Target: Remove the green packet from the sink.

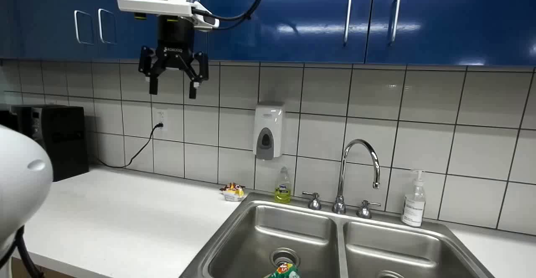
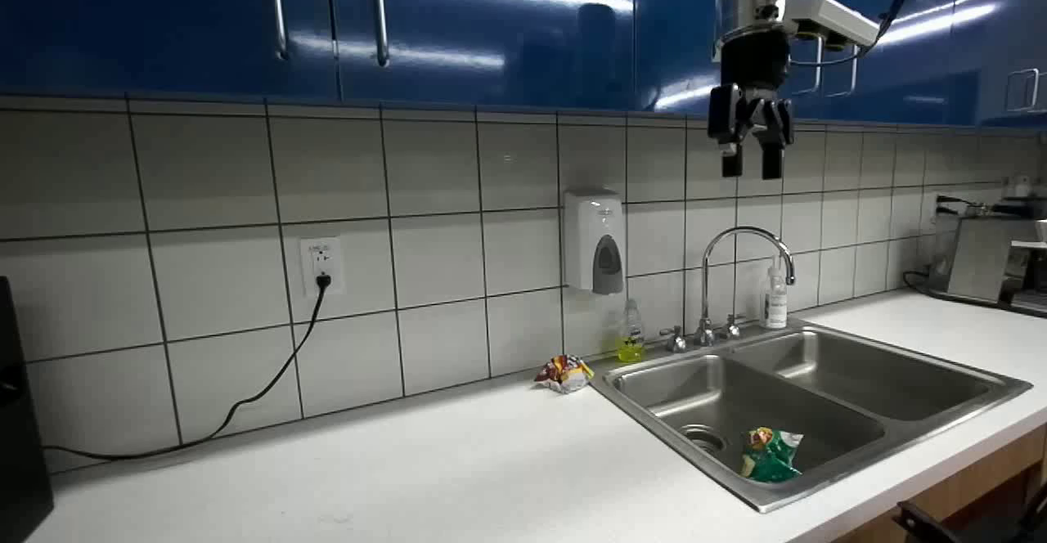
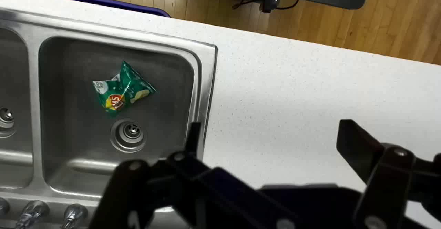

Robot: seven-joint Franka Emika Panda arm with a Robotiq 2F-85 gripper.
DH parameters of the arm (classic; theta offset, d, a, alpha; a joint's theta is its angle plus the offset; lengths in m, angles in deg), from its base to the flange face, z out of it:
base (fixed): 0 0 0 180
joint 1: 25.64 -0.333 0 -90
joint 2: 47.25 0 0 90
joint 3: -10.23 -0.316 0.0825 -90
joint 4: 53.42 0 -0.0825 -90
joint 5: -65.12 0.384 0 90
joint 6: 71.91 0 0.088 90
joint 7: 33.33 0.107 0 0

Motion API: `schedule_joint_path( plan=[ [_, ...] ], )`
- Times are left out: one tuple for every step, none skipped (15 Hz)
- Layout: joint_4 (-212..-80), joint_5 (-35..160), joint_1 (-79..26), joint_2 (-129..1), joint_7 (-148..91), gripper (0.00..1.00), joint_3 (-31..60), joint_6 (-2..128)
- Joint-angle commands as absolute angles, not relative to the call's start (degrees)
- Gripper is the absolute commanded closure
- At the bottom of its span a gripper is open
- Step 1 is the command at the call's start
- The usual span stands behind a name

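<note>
The green packet (image 2: 770,456), a crumpled chip bag with a red and yellow logo, lies on the bottom of a sink basin near the drain. It shows whole in the wrist view (image 3: 125,91) and is cut off by the lower edge in an exterior view (image 1: 286,272). The steel sink (image 2: 679,442) has two basins; the packet is in the one whose rim (image 3: 207,77) borders the long counter. My gripper (image 1: 173,89) is open and empty, pointing down high above the counter and sink, well apart from the packet. It also shows in an exterior view (image 2: 752,165) and the wrist view (image 3: 270,127).
A red and yellow wrapper (image 2: 564,374) lies on the counter by the sink corner. A yellow-green soap bottle (image 1: 282,189), tall faucet (image 1: 342,173) and white pump bottle (image 1: 413,206) stand along the sink's back. A soap dispenser (image 1: 269,131) hangs on the wall. Blue cabinets (image 1: 289,22) are behind the arm.
</note>
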State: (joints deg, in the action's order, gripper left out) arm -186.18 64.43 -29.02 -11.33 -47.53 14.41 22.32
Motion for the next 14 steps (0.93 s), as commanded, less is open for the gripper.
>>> schedule_joint_path(
  plan=[
    [-186.10, 64.55, -28.75, -11.41, -47.64, 0.00, 14.20, 22.27],
    [-186.10, 64.55, -28.75, -11.41, -47.64, 0.00, 14.20, 22.27],
    [-186.10, 64.55, -28.75, -11.40, -47.64, 0.00, 14.20, 22.27],
    [-186.26, 64.35, -28.69, -11.21, -47.69, 0.00, 14.18, 22.30],
    [-186.59, 64.20, -28.40, -10.90, -46.98, 0.00, 14.04, 22.65],
    [-187.18, 63.98, -27.88, -10.33, -45.65, 0.00, 13.81, 23.55],
    [-187.57, 63.91, -27.56, -9.94, -44.76, 0.00, 13.76, 24.14],
    [-188.21, 63.69, -27.03, -9.35, -43.57, 0.00, 13.65, 24.95],
    [-188.84, 63.59, -26.51, -8.78, -42.29, 0.00, 13.61, 25.68],
    [-189.44, 63.51, -26.04, -8.28, -41.31, 0.00, 13.67, 26.27],
    [-190.10, 63.34, -25.49, -7.83, -40.29, 0.00, 13.69, 26.79],
    [-190.89, 63.27, -24.91, -7.36, -39.33, 0.00, 13.83, 27.17],
    [-191.64, 62.95, -24.30, -6.96, -38.51, 0.00, 13.87, 27.68],
    [-192.50, 62.75, -23.61, -6.69, -37.64, 0.00, 14.03, 28.09]
  ],
)
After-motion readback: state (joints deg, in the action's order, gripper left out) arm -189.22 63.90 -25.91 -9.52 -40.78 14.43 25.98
